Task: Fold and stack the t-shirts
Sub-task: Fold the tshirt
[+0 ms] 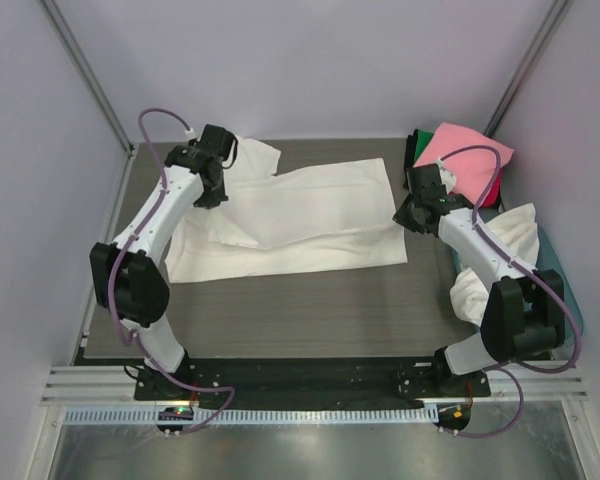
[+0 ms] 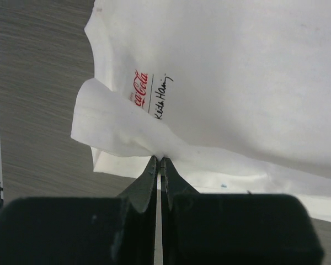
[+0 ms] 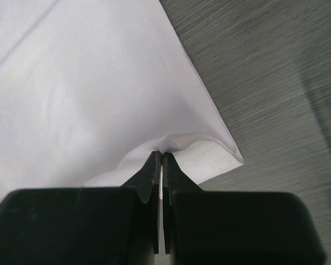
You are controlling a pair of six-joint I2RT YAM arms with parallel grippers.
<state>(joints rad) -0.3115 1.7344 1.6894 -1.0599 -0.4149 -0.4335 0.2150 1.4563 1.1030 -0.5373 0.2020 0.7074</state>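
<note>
The bench [image 1: 310,310] is dark grey with a fine wood grain. The cream-white t-shirt [image 1: 310,225] lies spread across its far half, mostly flat, its left end raised and rumpled. Right of this shirt, at the far corner, sits a pile of folded shirts [image 1: 465,160], pink on top. Also right of it but nearer, crumpled white shirts [image 1: 520,228] are heaped in a teal tub [image 1: 558,268] at the bench's edge.

Left hand [image 2: 159,160] and right hand [image 3: 160,154] both pinched closed, reaching forward.
</note>
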